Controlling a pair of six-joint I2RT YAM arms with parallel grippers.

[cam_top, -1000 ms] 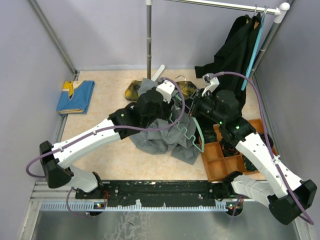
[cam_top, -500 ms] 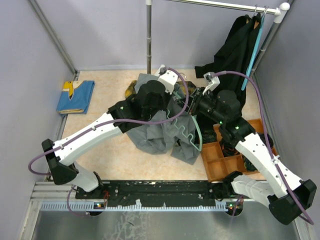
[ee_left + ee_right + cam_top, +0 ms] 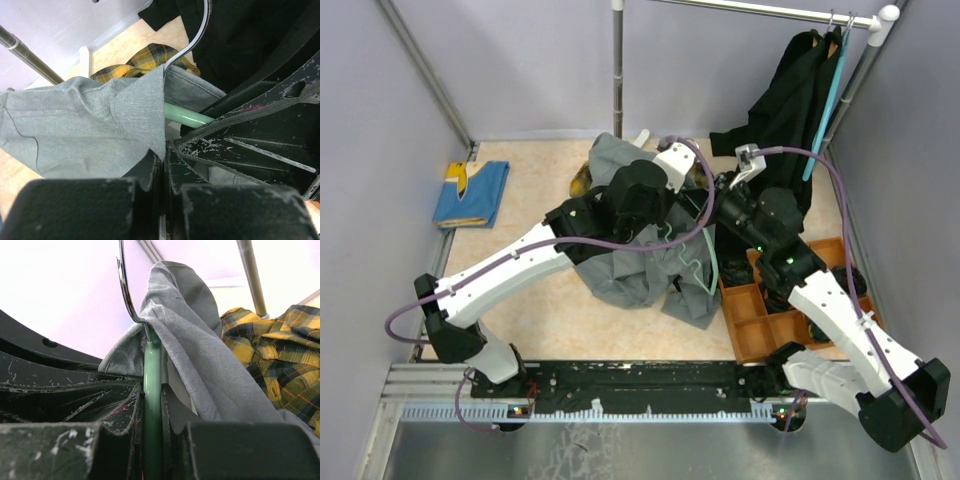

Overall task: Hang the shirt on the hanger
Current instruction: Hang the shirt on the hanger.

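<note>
The grey shirt [image 3: 638,268] lies bunched mid-table, its upper part lifted between the two arms. My left gripper [image 3: 165,150] is shut on an edge of the shirt [image 3: 90,125], right beside the hanger's pale green bar [image 3: 187,116]. My right gripper [image 3: 151,390] is shut on the hanger [image 3: 152,405] just below its metal hook [image 3: 125,285], and the shirt [image 3: 200,355] drapes over the hanger's top. In the top view the hanger's wavy bar [image 3: 698,268] hangs down over the shirt. The two grippers [image 3: 710,190] meet there, fingertips hidden by the wrists.
A yellow plaid garment [image 3: 582,182] lies behind the shirt. A folded blue and yellow cloth [image 3: 470,193] sits at the far left. An orange compartment tray [image 3: 760,310] stands under the right arm. Black clothing [image 3: 795,90] hangs from the rail at the back right, beside an upright pole [image 3: 617,70].
My left gripper closed on the shirt's edge and moved right and toward the back, lifting the fabric up against the hanger. The right gripper kept its hold and shifted slightly back.
</note>
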